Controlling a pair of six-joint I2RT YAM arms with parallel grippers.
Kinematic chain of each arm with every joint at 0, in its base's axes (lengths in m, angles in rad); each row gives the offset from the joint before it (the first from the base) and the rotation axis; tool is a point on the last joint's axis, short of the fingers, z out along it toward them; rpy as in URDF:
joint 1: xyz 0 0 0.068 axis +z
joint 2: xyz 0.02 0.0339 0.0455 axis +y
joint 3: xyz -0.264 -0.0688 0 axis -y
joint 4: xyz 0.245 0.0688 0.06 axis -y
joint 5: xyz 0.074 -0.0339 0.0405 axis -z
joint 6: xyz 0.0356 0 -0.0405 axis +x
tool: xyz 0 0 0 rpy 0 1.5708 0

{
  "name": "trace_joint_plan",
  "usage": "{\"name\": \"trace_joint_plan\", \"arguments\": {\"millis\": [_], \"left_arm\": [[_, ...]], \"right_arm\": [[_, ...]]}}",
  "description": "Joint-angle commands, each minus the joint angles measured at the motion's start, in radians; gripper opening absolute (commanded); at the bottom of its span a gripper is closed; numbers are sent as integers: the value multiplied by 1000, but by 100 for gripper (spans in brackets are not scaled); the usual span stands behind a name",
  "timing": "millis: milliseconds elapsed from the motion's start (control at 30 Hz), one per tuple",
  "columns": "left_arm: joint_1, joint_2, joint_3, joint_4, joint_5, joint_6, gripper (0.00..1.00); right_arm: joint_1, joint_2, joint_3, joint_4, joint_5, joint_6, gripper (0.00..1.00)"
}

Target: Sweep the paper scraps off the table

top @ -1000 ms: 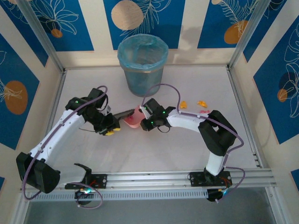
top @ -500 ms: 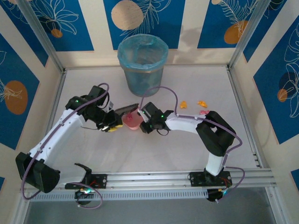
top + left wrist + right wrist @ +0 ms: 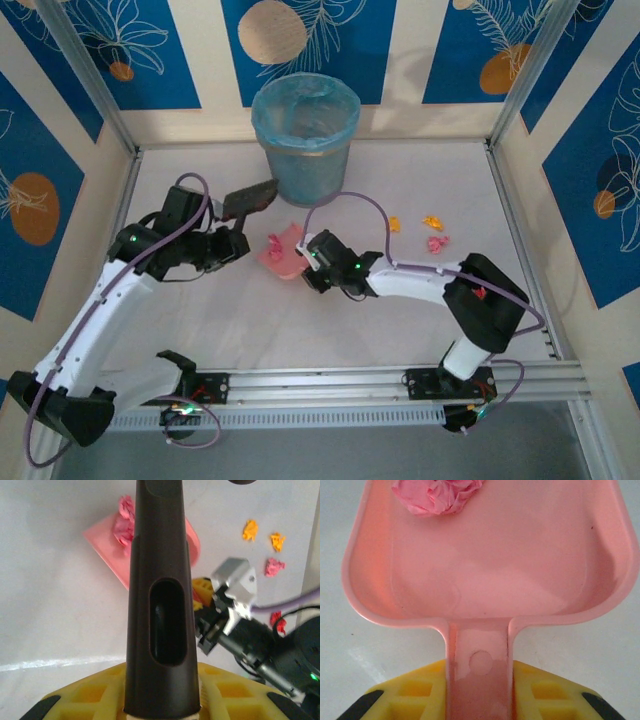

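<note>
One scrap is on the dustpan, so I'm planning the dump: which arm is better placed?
Right. The right hand grips the dustpan holding the pink scrap, near the bin; the left hand holds the brush.

**Patterned walls close in a pale table**

Cream wall panels (image 3: 400, 50) with blue leaf-printed insets and tan discs stand on three sides. Slanted aluminium posts (image 3: 90, 75) mark the two back corners. The table (image 3: 300, 330) is matte off-white and evenly lit, with a ribbed metal rail (image 3: 330, 385) along its near edge.

The bin (image 3: 305, 140) and pink dustpan (image 3: 283, 250) block the far middle of the table (image 3: 300, 325) (its near middle lies open).
</note>
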Motion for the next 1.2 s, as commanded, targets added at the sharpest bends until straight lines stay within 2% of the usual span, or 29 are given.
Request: {"name": "trace_joint_plan", "arguments": {"millis": [0,267,433,733,1167], "left_arm": [[9,-36,38,20,-136,-17,0],[33,-98,39,-27,-329,-72,0],[50,-105,27,-83,-383,-109,0],[59,-112,-64,-39,-294,-162,0],[59,-122,-122,14,-204,-173,0]], "right_arm": [[13,-71,-28,62,51,-36,0],[11,-209,12,-42,81,-65,0],[-11,-242,126,-180,93,-68,0],[-89,-249,376,-366,39,-42,0],[-233,-83,785,-542,-160,32,0]]}}
